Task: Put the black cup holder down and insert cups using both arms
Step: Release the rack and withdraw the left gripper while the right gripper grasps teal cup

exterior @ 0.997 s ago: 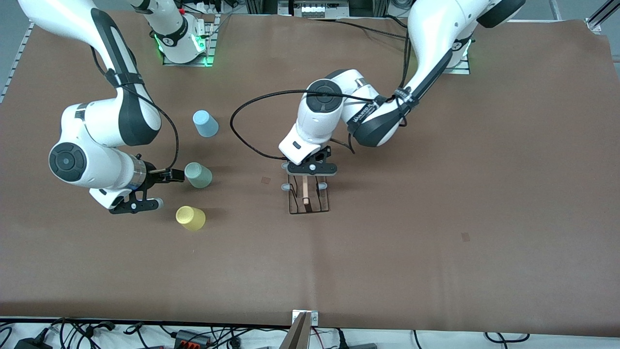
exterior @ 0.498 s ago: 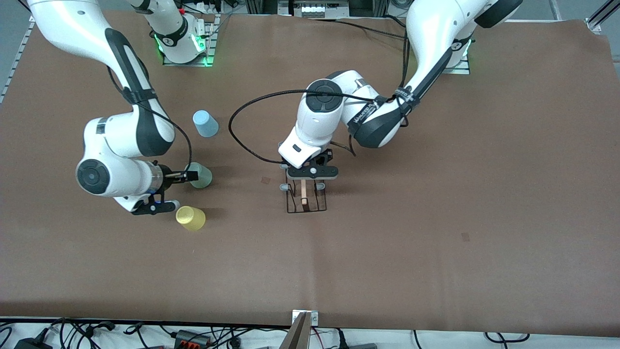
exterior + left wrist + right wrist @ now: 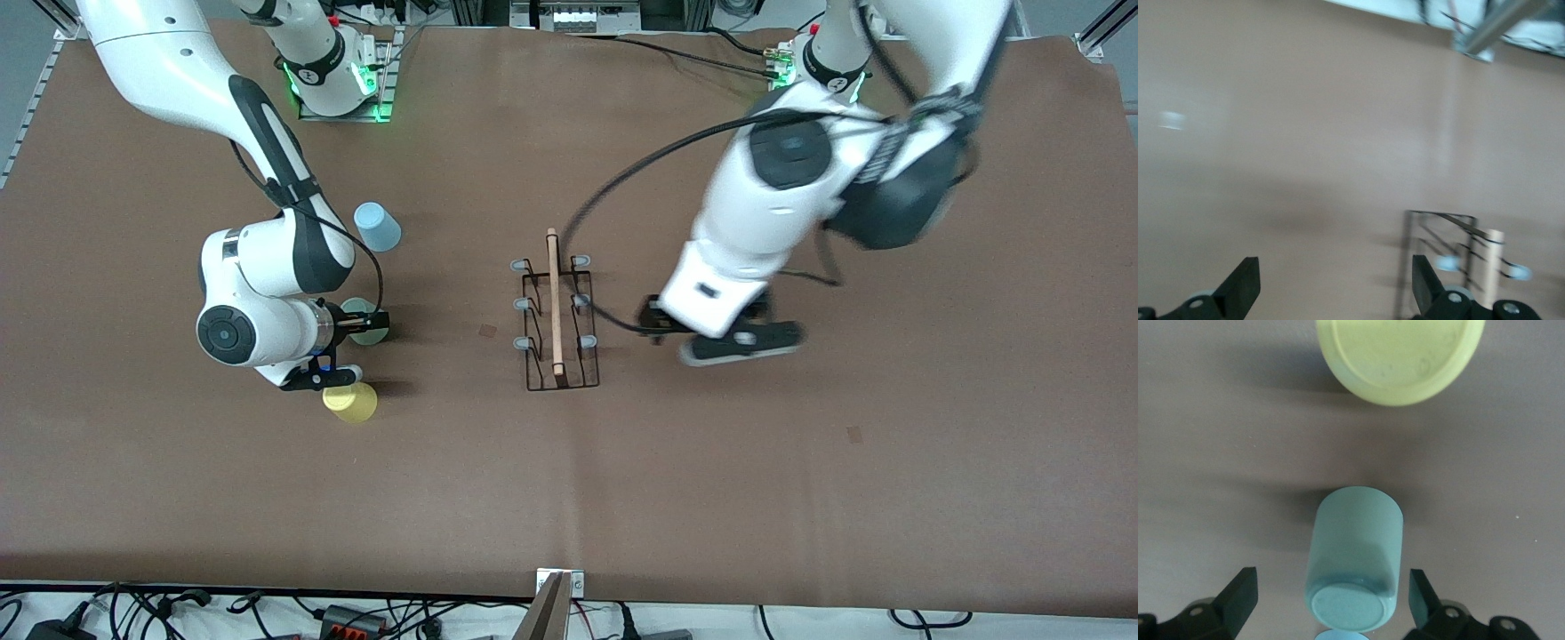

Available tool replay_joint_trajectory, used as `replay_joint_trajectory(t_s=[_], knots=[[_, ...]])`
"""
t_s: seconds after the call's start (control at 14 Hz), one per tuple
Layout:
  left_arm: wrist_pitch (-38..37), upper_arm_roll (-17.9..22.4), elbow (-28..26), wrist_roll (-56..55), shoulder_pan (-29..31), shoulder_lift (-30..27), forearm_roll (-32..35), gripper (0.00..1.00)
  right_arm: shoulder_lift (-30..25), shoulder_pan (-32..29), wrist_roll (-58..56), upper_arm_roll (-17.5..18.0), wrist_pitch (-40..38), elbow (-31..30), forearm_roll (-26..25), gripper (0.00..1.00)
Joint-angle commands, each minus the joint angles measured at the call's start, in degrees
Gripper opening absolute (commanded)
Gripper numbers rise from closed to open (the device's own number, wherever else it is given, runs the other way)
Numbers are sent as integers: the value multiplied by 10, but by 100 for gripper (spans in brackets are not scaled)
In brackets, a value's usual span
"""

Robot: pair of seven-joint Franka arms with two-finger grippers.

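Front view: black wire cup holder with wooden rod handle (image 3: pixel 556 313) stands mid-table. Right gripper (image 3: pixel 342 351), fingers spread, straddles pale green plastic tumbler (image 3: pixel 364 322); next, pinch and lift. Left gripper (image 3: pixel 725 336), spread, empty, beside holder.

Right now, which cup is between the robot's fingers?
The pale green cup. The right gripper is open with a finger on either side of it, while the light blue cup and yellow cup stand outside.
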Motion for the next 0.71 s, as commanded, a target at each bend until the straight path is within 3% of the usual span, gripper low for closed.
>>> replay_joint_trajectory(t_s=[0.0, 0.28, 0.43, 0.5, 0.57, 0.64], knots=[[-67, -12, -17, 44, 76, -56, 6, 100, -7, 1, 9, -3, -2, -23, -2, 100], [-102, -12, -12, 129, 148, -116, -6, 100, -7, 10, 55, -3, -5, -36, -3, 100], [-144, -9, -14, 221, 206, -146, -60, 100, -6, 7, 56, -3, -4, -37, -3, 100], [-181, -10, -19, 266, 228, -155, -66, 100, -6, 5, 55, -3, -4, -37, -3, 81], [-196, -10, -16, 296, 229, -156, -66, 100, -6, 4, 56, -4, -5, -36, -2, 48], [-198, -11, -14, 311, 229, -156, -65, 100, -9, 2, 58, -5, -6, -33, -2, 29]])
